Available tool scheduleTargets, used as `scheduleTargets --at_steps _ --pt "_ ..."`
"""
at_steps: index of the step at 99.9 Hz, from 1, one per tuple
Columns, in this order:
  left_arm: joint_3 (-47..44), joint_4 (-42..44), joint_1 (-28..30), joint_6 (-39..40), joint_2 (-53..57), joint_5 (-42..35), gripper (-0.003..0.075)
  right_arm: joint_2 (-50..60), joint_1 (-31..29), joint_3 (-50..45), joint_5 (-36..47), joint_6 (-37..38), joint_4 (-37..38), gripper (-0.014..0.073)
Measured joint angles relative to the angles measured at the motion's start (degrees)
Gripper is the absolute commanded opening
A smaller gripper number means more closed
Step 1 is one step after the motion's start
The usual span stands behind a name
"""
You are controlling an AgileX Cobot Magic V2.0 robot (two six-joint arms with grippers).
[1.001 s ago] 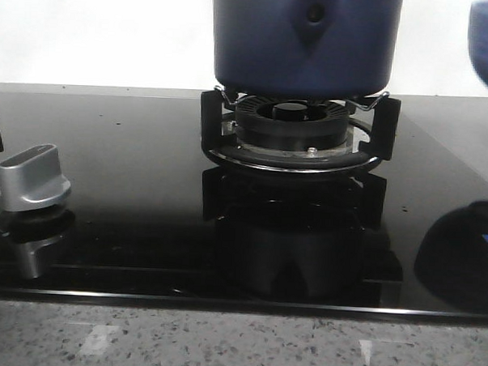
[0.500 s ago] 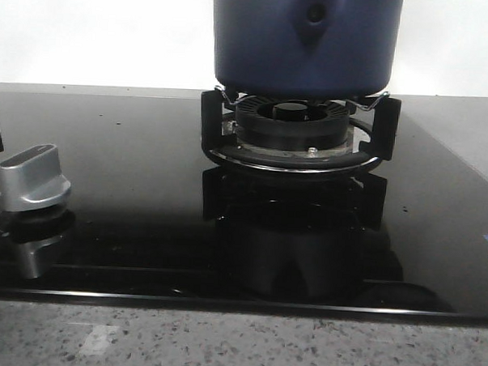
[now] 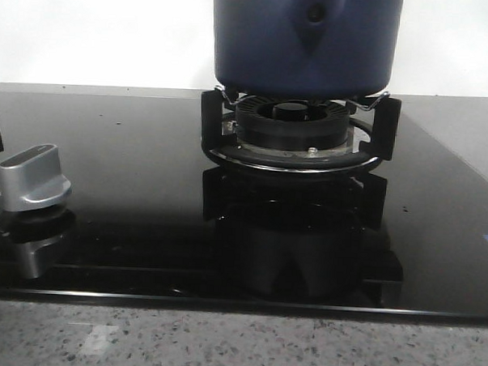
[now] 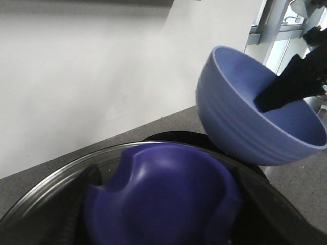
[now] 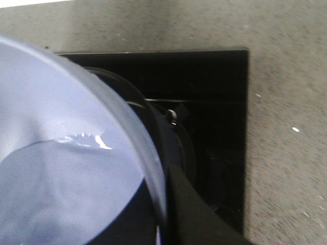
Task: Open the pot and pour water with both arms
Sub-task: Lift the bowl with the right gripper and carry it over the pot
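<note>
- Front view gives you the pot (image 3: 305, 41) sitting on the burner grate (image 3: 299, 133) of the black glass cooktop (image 3: 131, 178), its teardrop bulge and small hole facing the camera. Its top edge is cut off there, so you cannot tell from this view whether it is open.
- Your left wrist view answers most of that: a glass lid (image 4: 46, 196) with a dark blue knob (image 4: 163, 196) fills the lower part of the picture, right against the camera. I judge the left tool has that knob in its grip with the lid raised, though the fingers themselves are hidden, so you cannot confirm the closure.
- The same view shows the light blue bowl (image 4: 240, 120) tilted in the air, a dark finger (image 4: 294, 84) of the right tool over its rim and down inside it. That tool is clamped on the bowl's wall.
- Your right wrist view shows water (image 5: 66, 189) lying inside the bowl, its surface reaching the rim on the tipped side, with the cooktop and grey desk (image 5: 286, 127) beyond.
- Judged from this: the opening looks done and the bowl is lifted, but the pour is not finished, since water remains in it.
- What is left for you: bring the bowl's lip over the pot's mouth, tip further until it empties, and keep the lid clear of the stream.
</note>
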State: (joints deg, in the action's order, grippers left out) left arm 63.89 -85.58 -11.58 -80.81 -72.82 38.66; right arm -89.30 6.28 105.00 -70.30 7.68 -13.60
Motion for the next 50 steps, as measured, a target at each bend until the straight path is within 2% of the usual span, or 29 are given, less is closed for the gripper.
scheduleTargets --at_steps 21,50 --pt "0.0 0.0 0.0 0.0 0.0 0.0 0.0316 -1.1 2.8 0.0 7.0 0.0 0.9 -0.0064" --pt "0.0 0.0 0.0 0.0 0.0 0.0 0.0316 -2.1 6.7 0.0 11.7 0.1 9.8 -0.0062"
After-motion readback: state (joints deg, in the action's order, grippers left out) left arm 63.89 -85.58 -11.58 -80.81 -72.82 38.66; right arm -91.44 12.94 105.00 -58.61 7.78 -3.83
